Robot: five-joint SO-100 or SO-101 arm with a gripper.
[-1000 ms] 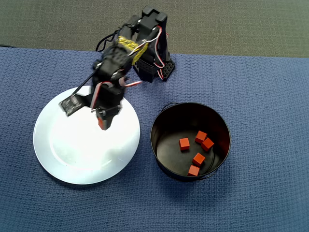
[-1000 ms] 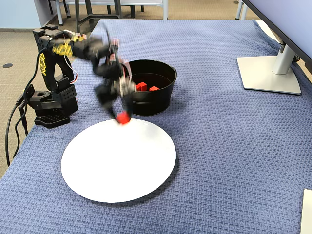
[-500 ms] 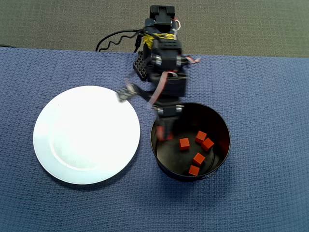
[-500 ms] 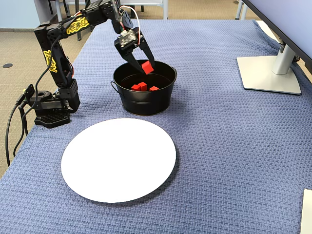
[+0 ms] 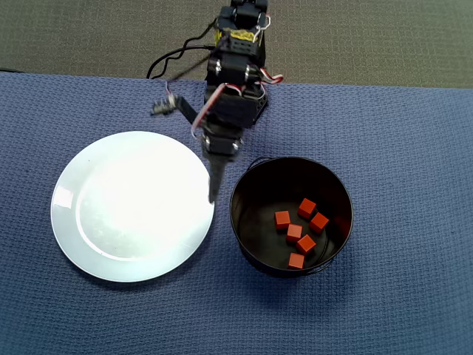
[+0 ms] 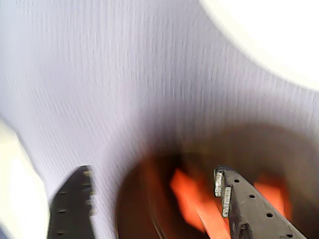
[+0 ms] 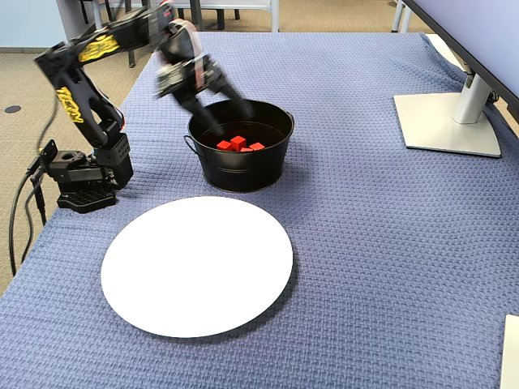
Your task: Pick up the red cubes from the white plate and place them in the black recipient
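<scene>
Several red cubes (image 5: 299, 231) lie on the floor of the black recipient (image 5: 247, 181), and they show as a red cluster (image 7: 237, 143) in the fixed view. The white plate (image 5: 111, 222) is bare. My gripper (image 5: 213, 185) hangs over the cloth between plate and recipient, just off the pot's left rim. It is blurred by motion in the fixed view (image 7: 212, 91). In the wrist view the gripper (image 6: 152, 173) is open, its black fingers (image 6: 72, 204) wide apart with nothing between them. Orange cube blurs (image 6: 192, 196) show inside the dark pot below.
A blue woven cloth (image 5: 384, 296) covers the table. The arm's base (image 7: 81, 174) stands at the left edge in the fixed view, with cables beside it. A monitor stand (image 7: 446, 121) sits at the far right.
The cube I carried from the plate now lies in the recipient. My gripper has opened and swung back from over the pot to its plate-side rim.
</scene>
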